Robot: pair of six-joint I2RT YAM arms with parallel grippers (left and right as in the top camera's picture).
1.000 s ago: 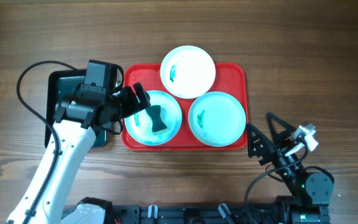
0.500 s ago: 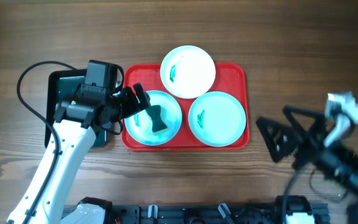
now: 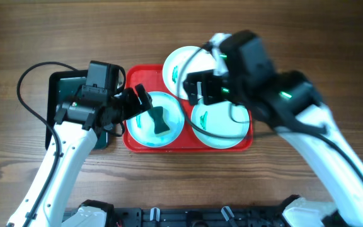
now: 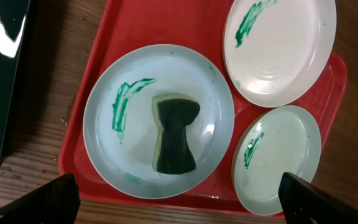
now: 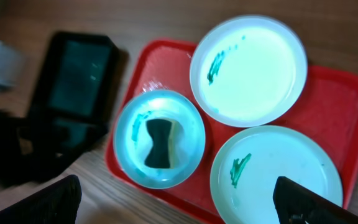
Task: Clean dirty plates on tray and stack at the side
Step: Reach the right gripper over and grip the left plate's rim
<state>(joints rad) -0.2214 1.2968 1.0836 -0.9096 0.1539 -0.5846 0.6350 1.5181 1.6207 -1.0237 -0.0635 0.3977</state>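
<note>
The large red rectangular plastic tray [image 4: 138,25] is carrying three round, shallow, green-smeared plates: one white plate [image 4: 278,50], one pale turquoise plate [image 4: 126,134] bearing one dark hourglass-shaped sponge [image 4: 176,137], and a second pale turquoise plate [image 4: 278,158]. The left gripper [image 3: 142,99] and right gripper [image 5: 179,202] are hanging above them, each with its fingers spread apart and gripping nothing.

Red tray [image 3: 131,142] holds white plate [image 3: 180,63] at the back, left turquoise plate [image 3: 142,129] with a dark sponge [image 3: 161,121] on it, and right turquoise plate [image 3: 218,131]. Left gripper [image 3: 142,101] sits over the left plate's rim. Blurred right arm [image 3: 276,94] overlaps the other two.
</note>
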